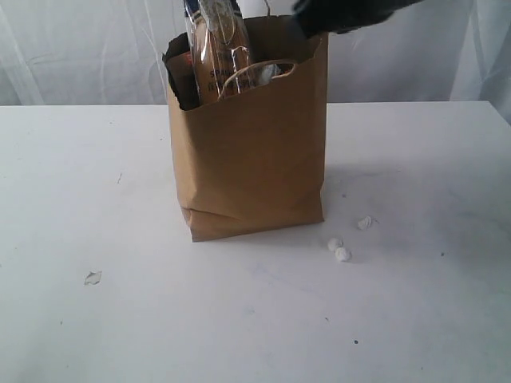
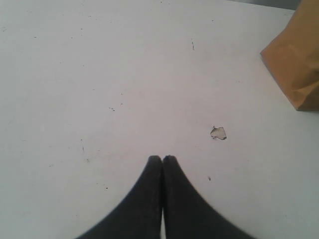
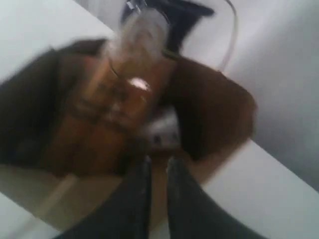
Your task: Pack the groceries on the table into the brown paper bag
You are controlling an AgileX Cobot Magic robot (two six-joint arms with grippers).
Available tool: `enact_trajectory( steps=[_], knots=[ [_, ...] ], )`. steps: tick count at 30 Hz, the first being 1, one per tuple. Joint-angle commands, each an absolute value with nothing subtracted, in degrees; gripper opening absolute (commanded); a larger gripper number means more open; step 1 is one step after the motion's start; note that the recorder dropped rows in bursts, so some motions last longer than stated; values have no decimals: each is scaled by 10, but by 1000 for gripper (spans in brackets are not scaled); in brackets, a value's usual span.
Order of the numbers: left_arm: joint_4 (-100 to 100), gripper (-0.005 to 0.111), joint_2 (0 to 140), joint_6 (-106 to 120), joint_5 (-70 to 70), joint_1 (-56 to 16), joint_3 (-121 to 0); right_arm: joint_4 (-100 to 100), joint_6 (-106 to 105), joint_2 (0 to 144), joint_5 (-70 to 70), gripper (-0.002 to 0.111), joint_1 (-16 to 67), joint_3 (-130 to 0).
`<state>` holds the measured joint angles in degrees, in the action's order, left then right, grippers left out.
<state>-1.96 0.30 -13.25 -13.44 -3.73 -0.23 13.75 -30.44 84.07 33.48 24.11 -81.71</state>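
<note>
The brown paper bag (image 1: 247, 159) stands upright in the middle of the table (image 1: 80, 199). The long spaghetti packet (image 1: 219, 48) sticks up out of its mouth, beside a pale item (image 1: 267, 73) that I cannot identify. A reddish-brown item also shows in the bag, left of the packet. My right gripper (image 1: 310, 28) hovers at the bag's far right rim. In the blurred right wrist view, my right gripper (image 3: 158, 162) has a narrow gap between its fingers, over the bag (image 3: 214, 109) and packet (image 3: 124, 89). My left gripper (image 2: 162, 158) is shut and empty above bare table, away from the bag's corner (image 2: 299, 59).
Small white crumpled scraps (image 1: 342, 252) lie on the table right of the bag's base, with another scrap (image 1: 365, 223) near them. One more scrap (image 1: 93, 278) lies at the front left, and that scrap (image 2: 218, 133) also shows close to the left fingertips. A white curtain hangs behind.
</note>
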Motion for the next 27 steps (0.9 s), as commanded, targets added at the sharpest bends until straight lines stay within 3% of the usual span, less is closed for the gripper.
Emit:
enact_trajectory(
  steps=[1,7,12,17,22,27],
  knots=[
    [-21,0,0,-132,-135,-41,0,-148,-107,816,491,0,203,-815],
    [-21,0,0,-132,-135,-41,0,-254,-21,826,585,0,121,-743],
    [-21,0,0,-132,-135,-41,0,-244,32,841,553,0,93,-688],
    [-21,0,0,-132,-135,-41,0,-93,-58,843,464,1,98,-676],
    [-21,0,0,-132,-135,-41,0,54,-174,870,430,18,98,-676],
    [-21,0,0,-132,-135,-41,0,60,-175,942,419,36,98,-676]
  ],
)
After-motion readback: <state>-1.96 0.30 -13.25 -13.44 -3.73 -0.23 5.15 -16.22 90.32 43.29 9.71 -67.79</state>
